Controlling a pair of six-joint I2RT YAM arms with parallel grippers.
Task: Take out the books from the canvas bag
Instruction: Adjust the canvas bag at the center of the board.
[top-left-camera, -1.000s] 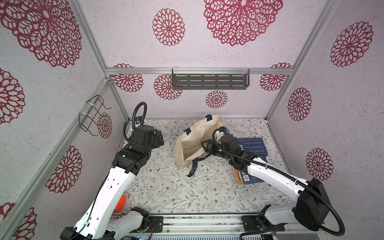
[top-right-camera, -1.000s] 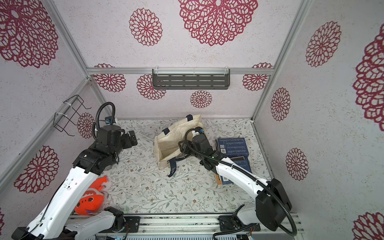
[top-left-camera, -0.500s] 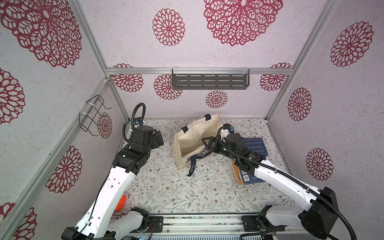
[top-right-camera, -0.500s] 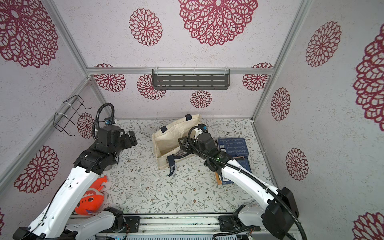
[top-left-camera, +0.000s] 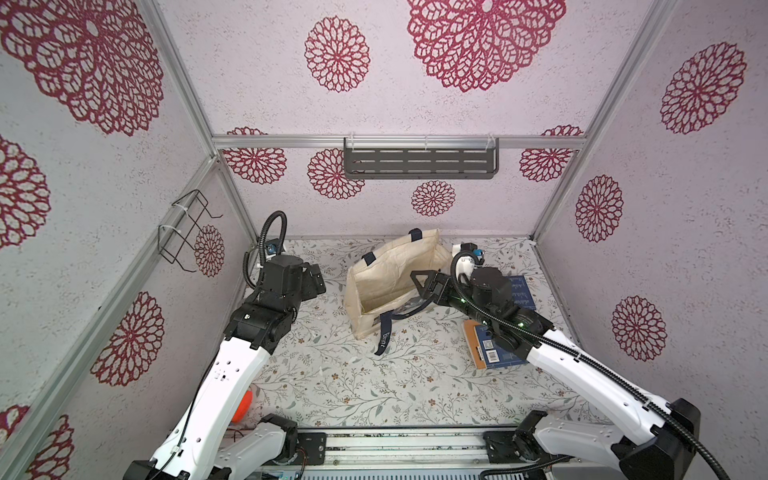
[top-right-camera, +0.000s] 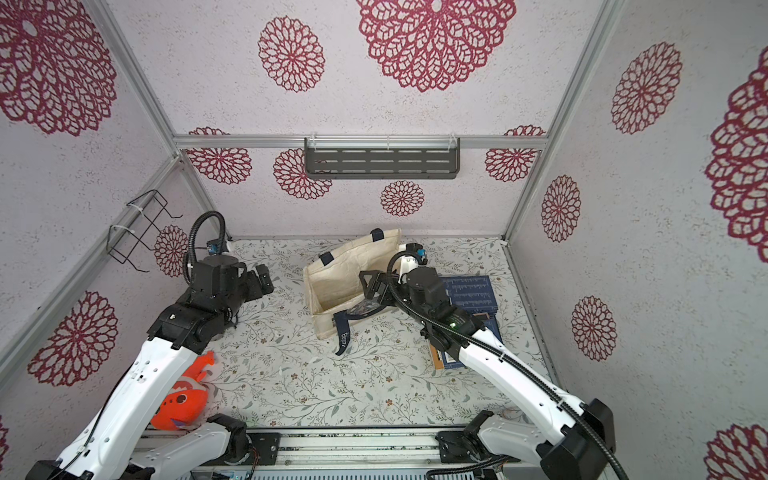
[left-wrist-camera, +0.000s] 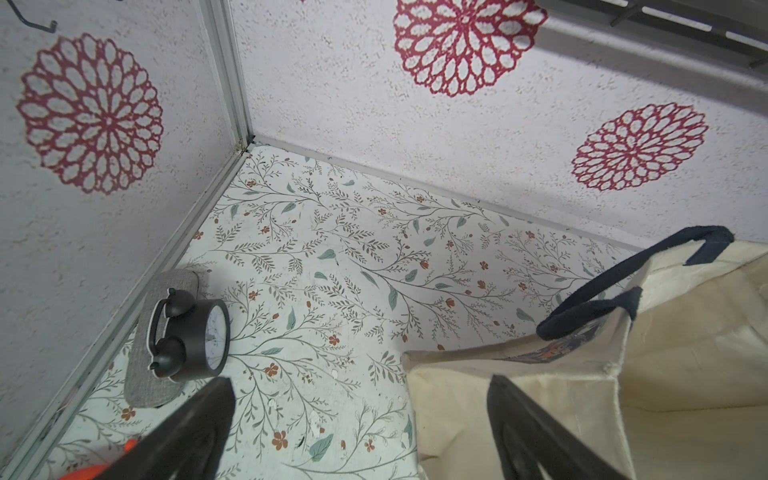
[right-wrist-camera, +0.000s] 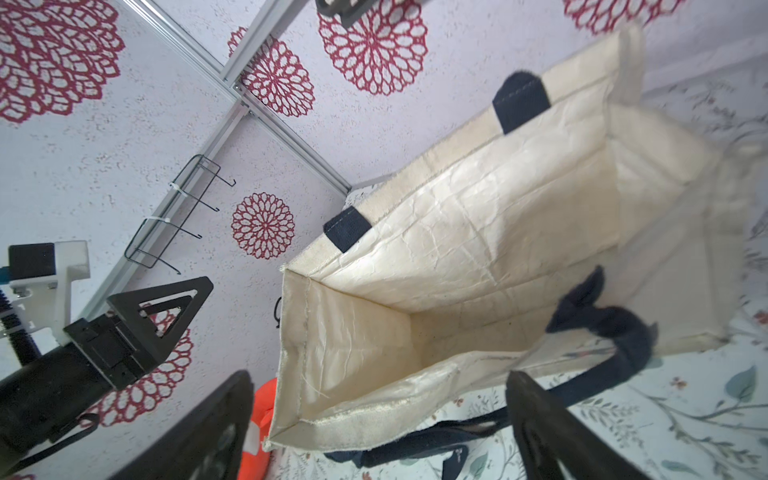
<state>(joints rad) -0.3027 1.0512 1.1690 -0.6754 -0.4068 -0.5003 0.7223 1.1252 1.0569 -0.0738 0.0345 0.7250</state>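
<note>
The cream canvas bag (top-left-camera: 395, 270) (top-right-camera: 340, 274) stands tilted at the table's middle back, mouth gaping, one navy handle hanging forward, the other behind it. Its inside (right-wrist-camera: 478, 249) shows only bare cream lining. Outside it, right of the bag, lie the books: a dark-blue one (top-left-camera: 521, 291) (top-right-camera: 473, 291) and a pile with an orange edge and a white barcode (top-left-camera: 486, 347) (top-right-camera: 446, 357), partly under my right arm. My right gripper (top-left-camera: 424, 289) (right-wrist-camera: 380, 419) is open at the bag's mouth, its lower rim between the fingers, untouched. My left gripper (top-left-camera: 316, 282) (left-wrist-camera: 361, 436) hangs open left of the bag (left-wrist-camera: 685, 353).
A black alarm clock (left-wrist-camera: 191, 336) stands on a grey pad by the left wall, about midway between back and front. An orange toy fish (top-right-camera: 183, 403) lies front left under my left arm. A wire rack (top-left-camera: 187, 232) hangs on the left wall, a grey shelf (top-left-camera: 419, 164) on the back wall.
My right gripper's jaws have spread from half-way to wide, and it has drawn back slightly to the right of the bag's mouth. The left arm has barely moved.
</note>
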